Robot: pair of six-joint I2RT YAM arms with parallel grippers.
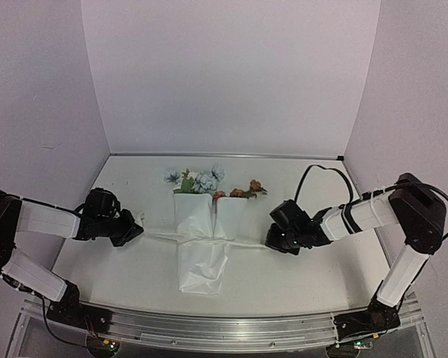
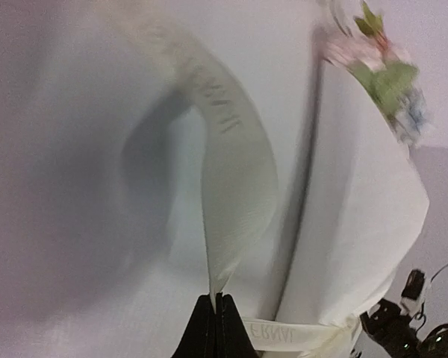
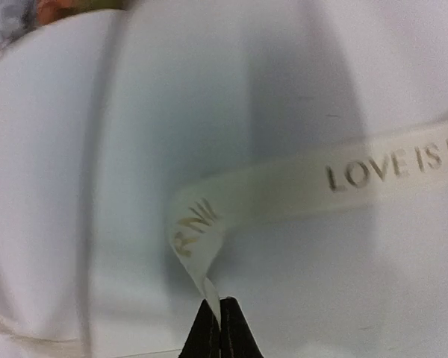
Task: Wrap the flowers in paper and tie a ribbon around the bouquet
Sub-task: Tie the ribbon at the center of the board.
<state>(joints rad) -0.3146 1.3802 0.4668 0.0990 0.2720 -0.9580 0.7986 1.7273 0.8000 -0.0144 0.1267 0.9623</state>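
I pinch a ribbon [image 3: 388, 168] end in each: left gripper [image 1: 137, 233] at nine o'clock, right gripper [image 1: 272, 239] at three. If I pull unevenly, an end may slip or the paper [image 1: 201, 268] skew.

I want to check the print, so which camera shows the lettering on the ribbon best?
The right wrist view: the ribbon lies close and sharp, with LOVE IS readable. The left wrist view shows it curling upward, its lettering blurred. The top view shows only a thin pale line across the paper.
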